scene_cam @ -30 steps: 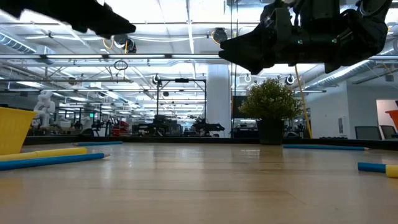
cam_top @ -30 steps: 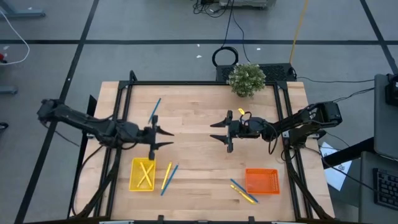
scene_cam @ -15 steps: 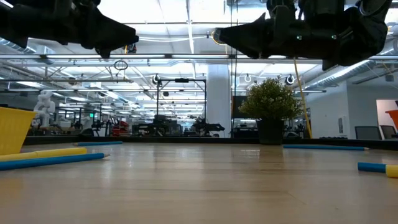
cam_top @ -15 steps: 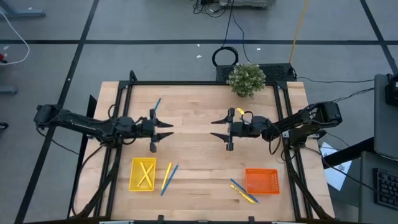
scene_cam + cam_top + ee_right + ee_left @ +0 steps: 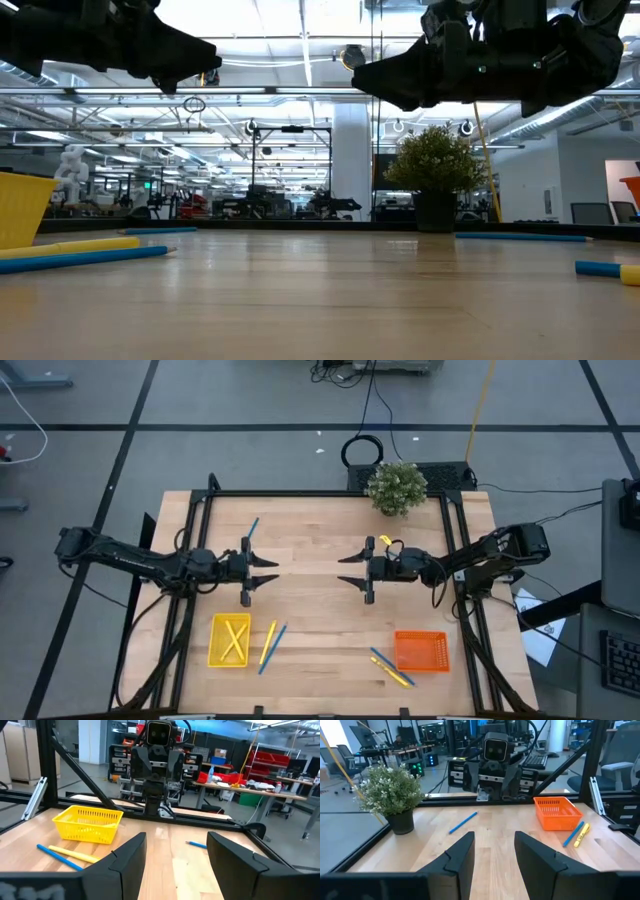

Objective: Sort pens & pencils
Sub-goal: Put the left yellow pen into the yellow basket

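Both grippers hover open above the table's middle and face each other: my left gripper [image 5: 272, 571] [image 5: 494, 845] and my right gripper [image 5: 346, 568] [image 5: 176, 845]. Neither holds anything. Two yellow pencils [image 5: 233, 640] lie crossed in the yellow basket [image 5: 216, 653]. To that basket's right, a pencil [image 5: 267, 642] and a blue pen [image 5: 275, 645] lie flat on the table. Another pen [image 5: 249, 532] lies near the far left. A pen and a pencil [image 5: 392, 668] lie by the orange basket [image 5: 421, 650]. The left wrist view shows one more pen [image 5: 463, 822].
A potted plant [image 5: 397, 487] stands at the table's far edge, right of centre. A dark frame [image 5: 330, 494] runs along the far and side edges. Bare wood lies between and beneath the two grippers. Both baskets sit toward the near edge.
My left gripper has moved a little toward the far edge, its arm straightening, and has stayed open. My right gripper has tipped its fingers up slightly and back down, staying in place and open. No pen or pencil has moved.
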Robot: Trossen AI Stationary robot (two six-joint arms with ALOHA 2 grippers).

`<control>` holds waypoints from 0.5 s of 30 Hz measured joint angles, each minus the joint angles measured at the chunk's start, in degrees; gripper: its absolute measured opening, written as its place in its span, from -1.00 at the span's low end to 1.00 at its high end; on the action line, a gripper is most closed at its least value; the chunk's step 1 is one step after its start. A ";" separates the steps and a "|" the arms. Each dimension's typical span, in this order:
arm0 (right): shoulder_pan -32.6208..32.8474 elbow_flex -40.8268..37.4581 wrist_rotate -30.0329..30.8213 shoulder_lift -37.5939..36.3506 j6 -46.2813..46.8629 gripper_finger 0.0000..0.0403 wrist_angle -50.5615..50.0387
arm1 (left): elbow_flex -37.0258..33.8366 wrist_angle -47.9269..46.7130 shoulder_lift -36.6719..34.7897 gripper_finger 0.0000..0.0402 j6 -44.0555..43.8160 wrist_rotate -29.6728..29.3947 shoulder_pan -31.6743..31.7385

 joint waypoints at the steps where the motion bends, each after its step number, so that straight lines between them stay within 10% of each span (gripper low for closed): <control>1: 0.00 0.00 0.00 0.00 0.10 -0.01 0.00 | 0.00 -0.05 0.01 -0.28 0.00 0.00 0.00; 8: -0.40 0.06 17.28 -1.77 10.68 -0.01 -12.84 | 0.00 -0.52 0.04 -0.28 0.00 0.00 0.00; 15: -1.91 0.57 19.18 -9.10 18.82 -0.01 -43.65 | -0.01 -1.33 0.06 -0.28 0.00 0.00 0.00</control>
